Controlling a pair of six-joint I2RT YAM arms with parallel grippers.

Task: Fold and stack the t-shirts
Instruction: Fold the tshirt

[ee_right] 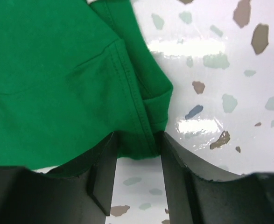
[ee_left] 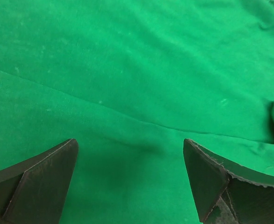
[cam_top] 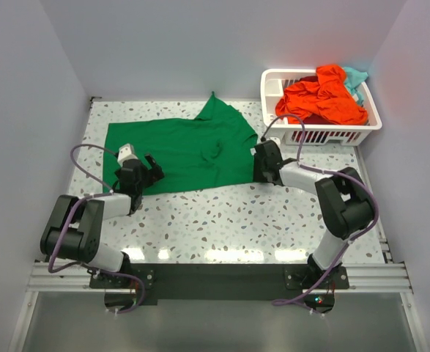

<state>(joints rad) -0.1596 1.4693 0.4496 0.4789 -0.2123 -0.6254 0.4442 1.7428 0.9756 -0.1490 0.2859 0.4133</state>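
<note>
left gripper (ee_left: 129, 147) stands wide apart over the green t-shirt (cam_top: 182, 150), holding nothing. right gripper (ee_right: 137, 140) is half apart, with the shirt's hemmed edge between its fingers; i cannot tell whether it pinches. the shirt lies spread and rumpled on the speckled table (cam_top: 236, 220).

A white terrazzo table (cam_top: 222, 220), flecked grey, brown and green, spreads under the left gripper (cam_top: 152, 169) and right gripper (cam_top: 258, 163). Plain pale walls (cam_top: 200, 44) rise beyond them and on either outer side. Behind them, at the table's near edge, runs a metal rail (cam_top: 390, 277). The grey strip (cam_top: 215, 330) below it may be floor. Glare patches (ee_right: 197, 127) shine on the tabletop just right of the right gripper.
</note>
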